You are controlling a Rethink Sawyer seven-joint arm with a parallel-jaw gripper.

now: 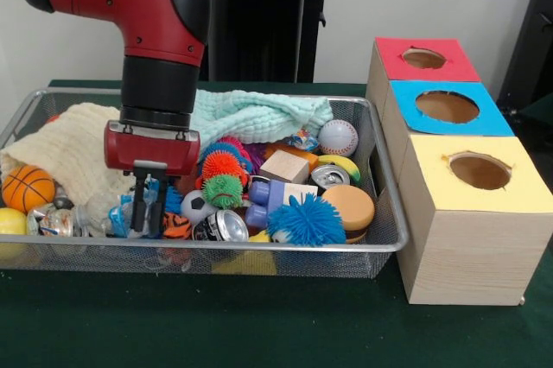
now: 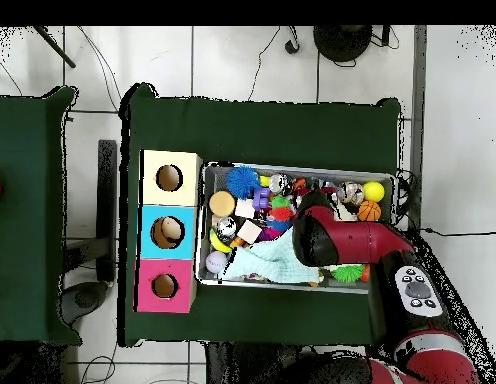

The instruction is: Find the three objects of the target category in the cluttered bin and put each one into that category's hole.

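My gripper (image 1: 149,212) reaches down into the left half of the wire mesh bin (image 1: 380,243), its tips around a clear plastic bottle with a blue label. Around it lie a small soccer ball (image 1: 197,206), a tiger-striped ball (image 1: 176,226) and a crushed can (image 1: 223,226). A green spiky ball (image 1: 223,191) and an orange-red one (image 1: 223,165) sit just to the right. Further right are a blue spiky ball (image 1: 307,219) and a baseball (image 1: 338,137). An orange basketball (image 1: 26,188) rests at the far left. In the overhead view the red arm (image 2: 337,240) hides the gripper.
Cream (image 1: 69,148) and mint (image 1: 259,113) towels cover the back of the bin. A wooden block (image 1: 283,166), purple block (image 1: 263,195), second can (image 1: 328,176) and tan disc (image 1: 348,206) crowd the right side. Three boxes stand beside the bin, with red (image 1: 423,59), blue (image 1: 447,106) and yellow (image 1: 479,171) holes.
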